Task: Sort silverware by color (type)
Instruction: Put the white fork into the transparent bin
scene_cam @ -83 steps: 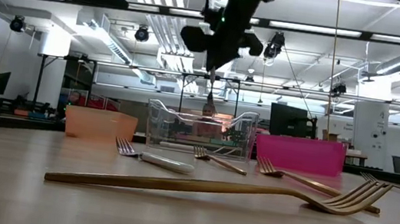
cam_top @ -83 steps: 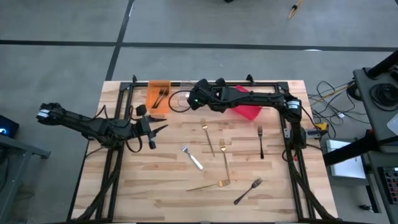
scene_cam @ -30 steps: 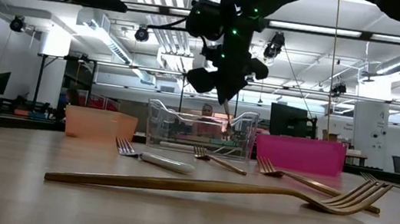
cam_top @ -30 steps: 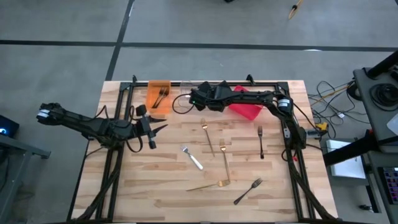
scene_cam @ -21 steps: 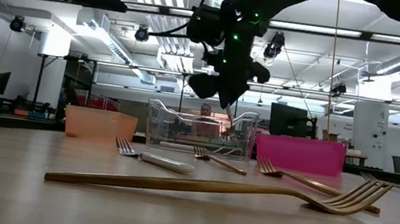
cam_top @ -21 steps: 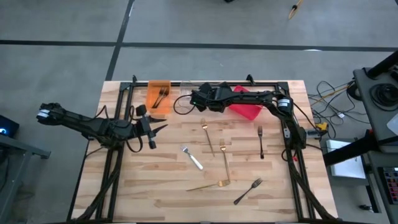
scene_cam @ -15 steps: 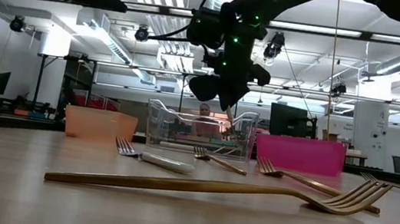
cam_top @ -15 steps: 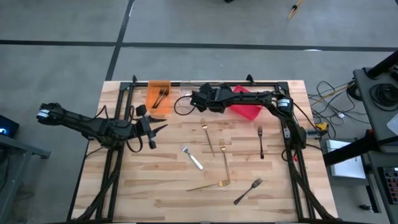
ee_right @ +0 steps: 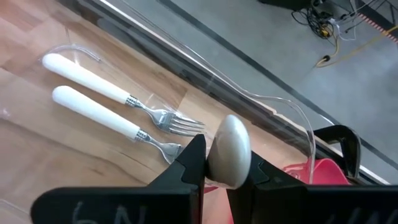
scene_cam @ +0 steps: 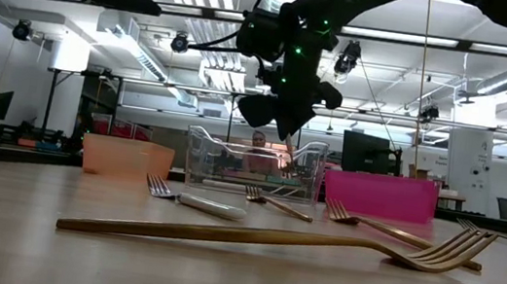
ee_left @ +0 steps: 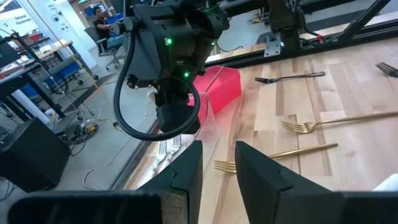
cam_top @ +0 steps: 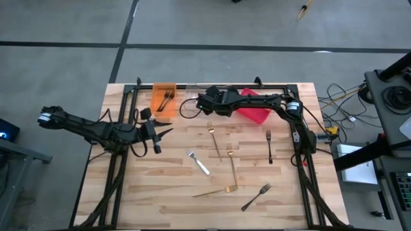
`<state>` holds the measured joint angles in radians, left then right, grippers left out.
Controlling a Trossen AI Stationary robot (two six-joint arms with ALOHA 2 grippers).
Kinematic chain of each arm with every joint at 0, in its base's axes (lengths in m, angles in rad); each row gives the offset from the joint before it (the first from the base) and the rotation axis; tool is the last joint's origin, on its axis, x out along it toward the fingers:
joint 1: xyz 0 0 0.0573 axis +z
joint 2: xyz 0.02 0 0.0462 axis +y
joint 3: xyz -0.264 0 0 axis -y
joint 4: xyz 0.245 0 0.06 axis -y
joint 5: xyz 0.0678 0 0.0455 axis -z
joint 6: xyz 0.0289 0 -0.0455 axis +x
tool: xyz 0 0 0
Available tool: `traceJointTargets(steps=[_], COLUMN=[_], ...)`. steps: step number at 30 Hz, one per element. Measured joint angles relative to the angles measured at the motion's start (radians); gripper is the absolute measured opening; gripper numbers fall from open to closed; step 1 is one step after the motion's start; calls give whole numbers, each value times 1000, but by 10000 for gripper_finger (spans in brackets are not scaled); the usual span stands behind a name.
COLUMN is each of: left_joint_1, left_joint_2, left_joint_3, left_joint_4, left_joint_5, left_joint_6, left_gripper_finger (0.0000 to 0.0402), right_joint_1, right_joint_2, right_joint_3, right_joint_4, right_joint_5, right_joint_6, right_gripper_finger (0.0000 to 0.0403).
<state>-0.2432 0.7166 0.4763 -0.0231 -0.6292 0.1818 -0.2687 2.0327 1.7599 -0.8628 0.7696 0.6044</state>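
While the left gripper [cam_top: 156, 131] is kept high over the wood table [cam_top: 167, 186], left of the clear bin [scene_cam: 252, 164], its fingers [ee_left: 186, 168] are parted a little and nothing is held between them. The right gripper [cam_top: 203, 102] is held just above the clear bin, and its fingers are pressed onto the white handle [ee_right: 228, 149] of a white-handled utensil; the rest of it is hidden.

Since the picture from a second ago, the left arm has not moved. The right gripper has turned only a tiny bit above the clear bin, and the same handle is still pinched.

Left of the clear bin, dark forks [cam_top: 167, 98] are seen in the orange bin [cam_top: 163, 97]. Inside the clear bin, right under the right gripper, two white-handled forks [ee_right: 112, 102] are laid side by side. In front of the clear bin, on the table, a silver fork [cam_top: 198, 162], a long gold fork [cam_top: 214, 139], a second gold fork [cam_top: 232, 165] and a third gold fork [cam_top: 215, 190] are spread out. Right of the clear bin the pink bin [cam_top: 255, 113] is found, and further on a black fork [cam_top: 269, 145] and another dark fork [cam_top: 255, 196] are left on the wood.
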Motion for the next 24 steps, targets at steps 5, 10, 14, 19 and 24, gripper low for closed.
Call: traceJointTargets(steps=[5, 10, 14, 19, 24], left_joint_1=[0, 0, 0, 0, 6], left_joint_2=[0, 0, 0, 0, 10], left_joint_3=[0, 4, 4, 4, 1], left_joint_4=[0, 0, 0, 12, 309], left_joint_5=[0, 0, 0, -2, -20], left_joint_6=[0, -4, -4, 1, 56], left_gripper_finger=[77, 77, 77, 77, 77], right_joint_1=[-5, -14, -16, -16, -16], right_joint_2=[0, 0, 0, 0, 0], right_joint_3=[0, 0, 0, 0, 0], right_joint_4=[11, 12, 12, 12, 12], right_joint_5=[-8, -10, -10, -10, -10], right_joint_6=[48, 108, 137, 120, 112], right_gripper_finger=[29, 29, 29, 29, 29])
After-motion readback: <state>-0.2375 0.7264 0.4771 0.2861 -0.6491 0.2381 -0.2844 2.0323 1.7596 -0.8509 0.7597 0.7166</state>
